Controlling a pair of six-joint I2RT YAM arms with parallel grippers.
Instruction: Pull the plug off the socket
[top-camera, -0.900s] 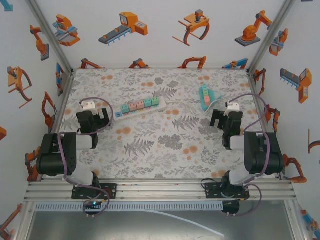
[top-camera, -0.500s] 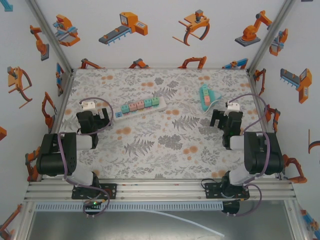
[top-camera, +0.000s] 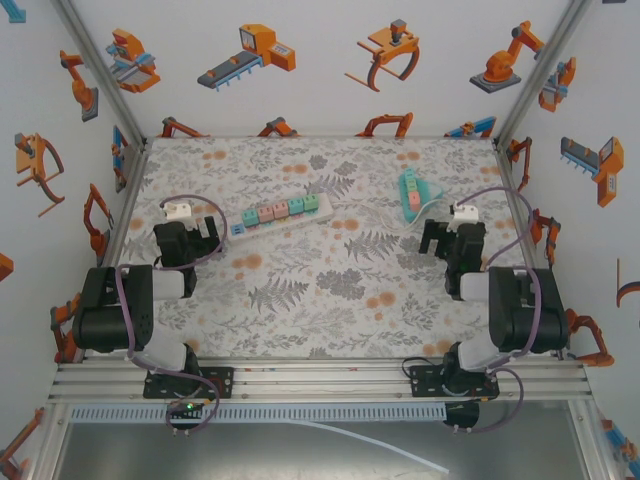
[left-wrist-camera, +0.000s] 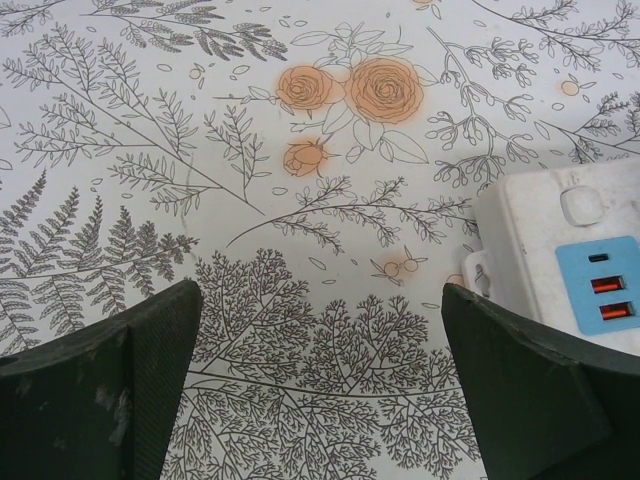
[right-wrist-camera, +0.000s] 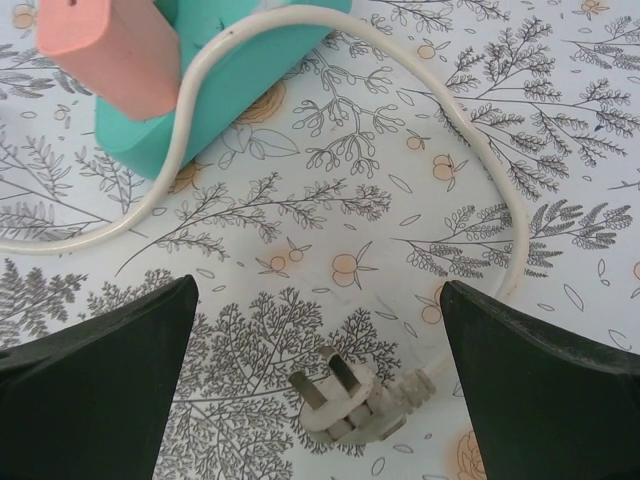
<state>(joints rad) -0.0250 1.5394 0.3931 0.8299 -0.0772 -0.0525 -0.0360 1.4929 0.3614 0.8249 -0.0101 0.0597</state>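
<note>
Teal socket (right-wrist-camera: 255, 85) with pink plug (right-wrist-camera: 105, 50) lies before the wide right end effector (right-wrist-camera: 318, 295); left end effector (left-wrist-camera: 320, 295) equally wide.

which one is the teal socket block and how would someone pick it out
Start at the floral table and look to its far right part. There lies the teal socket block, short and stubby, with a pink plug standing on it and a white cord looping off it. Unlike the long white power strip at mid-table, its whole body is teal.
</note>
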